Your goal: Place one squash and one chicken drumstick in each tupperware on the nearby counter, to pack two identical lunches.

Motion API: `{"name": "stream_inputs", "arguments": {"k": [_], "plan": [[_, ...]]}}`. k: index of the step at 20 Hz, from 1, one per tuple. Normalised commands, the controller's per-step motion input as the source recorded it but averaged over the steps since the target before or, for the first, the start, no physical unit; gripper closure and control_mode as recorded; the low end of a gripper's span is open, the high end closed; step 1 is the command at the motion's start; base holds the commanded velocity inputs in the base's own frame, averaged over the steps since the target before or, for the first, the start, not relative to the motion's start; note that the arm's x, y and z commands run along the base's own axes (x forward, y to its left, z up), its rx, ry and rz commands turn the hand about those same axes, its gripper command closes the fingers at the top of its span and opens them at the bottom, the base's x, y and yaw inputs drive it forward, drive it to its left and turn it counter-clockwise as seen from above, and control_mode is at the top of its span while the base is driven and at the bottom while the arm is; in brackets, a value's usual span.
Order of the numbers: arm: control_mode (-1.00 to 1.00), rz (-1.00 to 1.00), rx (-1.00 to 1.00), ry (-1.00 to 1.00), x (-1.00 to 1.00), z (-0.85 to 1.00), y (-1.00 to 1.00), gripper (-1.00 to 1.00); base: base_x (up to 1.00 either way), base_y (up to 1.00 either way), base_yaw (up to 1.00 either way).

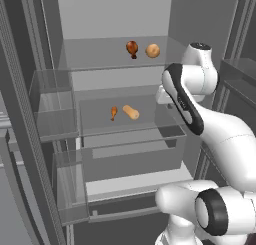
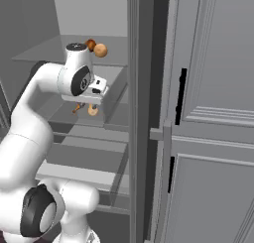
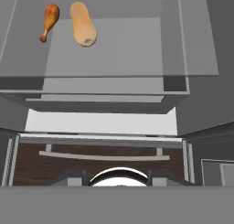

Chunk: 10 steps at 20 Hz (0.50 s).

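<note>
Inside the open fridge, a dark red-brown chicken drumstick [image 1: 132, 48] and a round squash [image 1: 152, 50] lie on the upper shelf. On the middle shelf, a small orange drumstick [image 1: 114, 112] [image 3: 50, 15] lies beside a long squash [image 1: 131, 112] [image 3: 83, 30]. My gripper [image 2: 98, 90] [image 3: 116, 179] hovers at the right front of the middle shelf, apart from both foods. Its fingers stand apart with nothing between them. The tupperware and the counter are out of view.
Clear door bins [image 1: 50, 104] line the fridge's left side. A glass-fronted drawer [image 1: 135, 159] sits under the middle shelf. The fridge's right wall [image 2: 141, 113] and grey panelled doors with black handles [image 2: 182, 95] stand to the right.
</note>
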Motion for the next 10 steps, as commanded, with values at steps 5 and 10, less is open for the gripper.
{"name": "stream_inputs", "arguments": {"k": [5, 10], "plan": [[-1.00, 0.00, 0.00, -0.02, -0.43, -0.01, 0.00, -1.00, 0.00, 0.00, 0.00], [-1.00, 0.00, 0.02, -0.37, -0.59, 0.14, 0.00, -1.00, 0.00, 0.00, 0.00]]}}
